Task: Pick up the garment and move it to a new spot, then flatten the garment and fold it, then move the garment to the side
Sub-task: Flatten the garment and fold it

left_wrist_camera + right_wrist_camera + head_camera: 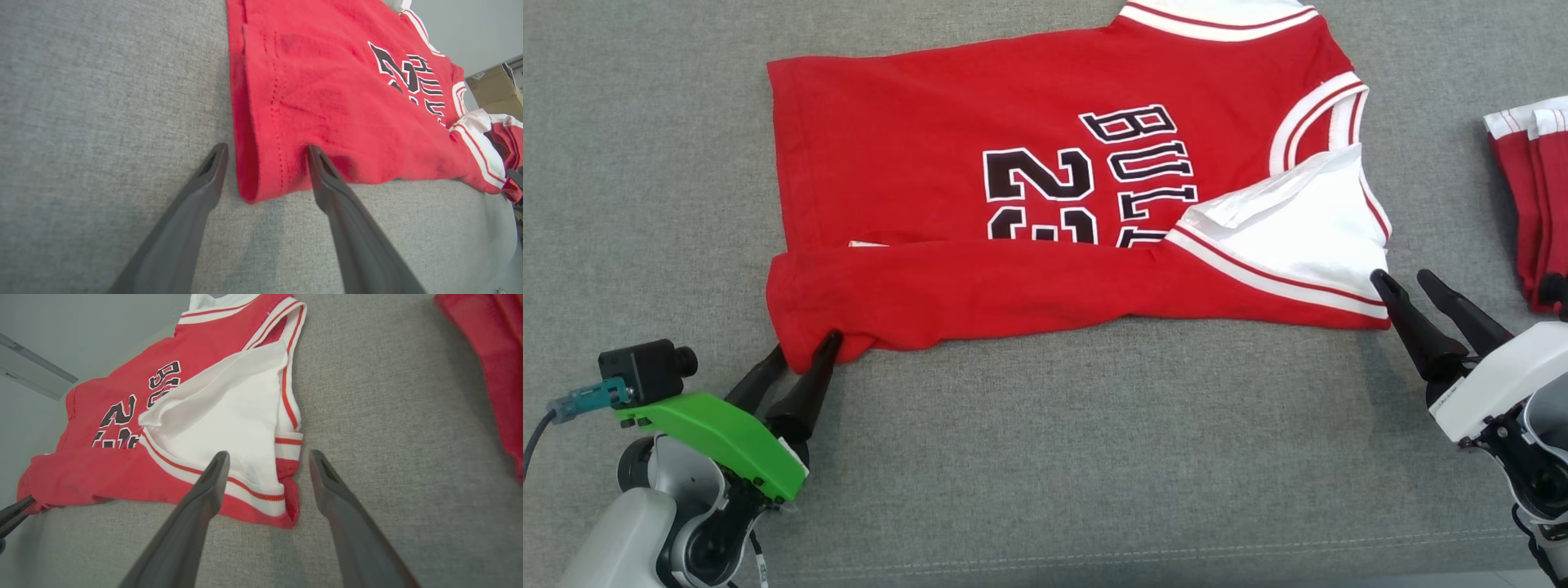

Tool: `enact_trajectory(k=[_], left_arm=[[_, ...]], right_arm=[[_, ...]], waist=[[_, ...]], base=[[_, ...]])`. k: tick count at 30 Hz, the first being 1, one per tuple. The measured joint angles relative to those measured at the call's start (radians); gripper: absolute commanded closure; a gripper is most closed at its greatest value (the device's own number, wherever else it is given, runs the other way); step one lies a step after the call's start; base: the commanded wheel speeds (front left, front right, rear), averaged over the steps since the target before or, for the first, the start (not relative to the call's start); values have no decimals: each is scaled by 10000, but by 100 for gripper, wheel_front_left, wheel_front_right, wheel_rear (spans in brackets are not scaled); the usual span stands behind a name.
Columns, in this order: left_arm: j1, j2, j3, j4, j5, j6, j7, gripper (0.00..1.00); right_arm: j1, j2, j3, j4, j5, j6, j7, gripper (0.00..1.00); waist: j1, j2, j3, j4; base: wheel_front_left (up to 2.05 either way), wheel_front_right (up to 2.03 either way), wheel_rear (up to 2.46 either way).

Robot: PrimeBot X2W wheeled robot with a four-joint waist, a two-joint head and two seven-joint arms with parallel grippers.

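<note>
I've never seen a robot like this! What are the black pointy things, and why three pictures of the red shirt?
They are the fingers of a robot's two hands. One picture comes from a camera on its head; the others from cameras on its wrists, looking along the fingers. A red jersey lies on a gray cushion, its near edge folded over. More red cloth lies to the right. The left hand and the right hand stand open at the jersey's near corners, holding nothing.
</note>
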Motion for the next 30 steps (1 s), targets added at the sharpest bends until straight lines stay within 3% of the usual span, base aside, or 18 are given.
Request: enact_trajectory(k=[17, 18, 19, 20, 21, 22, 30], left_arm=[[-823, 19, -380, 499, 109, 107, 594, 0], [-835, 23, -410, 518, 86, 98, 688, 9], [-867, 25, -445, 541, 69, 84, 759, 53], [-901, 31, -476, 570, 42, 82, 832, 73], [-936, 61, -545, 589, 35, 2, 905, 100], [-951, 88, -608, 602, 31, -81, 993, 100], [-944, 311, -895, 548, -648, -614, 1935, 100]], right_arm=[[-272, 138, 387, 786, -136, 4, 12, 0], [-346, 173, 408, 807, -134, 4, 12, 0], [-416, 228, 414, 855, -127, 6, 13, 31], [-463, 291, 431, 897, -100, 17, 27, 59], [-498, 372, 445, 961, -15, 19, 65, 75], [-528, 428, 460, 1016, 92, 42, 113, 100], [-671, 437, 253, 1321, 815, 282, 385, 100]], waist=[[0, 0, 252, 51], [0, 0, 261, 55], [0, 0, 267, 57], [0, 0, 272, 59], [0, 0, 274, 60], [0, 0, 273, 60], [0, 0, 89, 98]], base=[[0, 0, 0], [0, 0, 0], [0, 0, 0], [0, 0, 0], [0, 0, 0], [0, 0, 0], [0, 0, 0]])
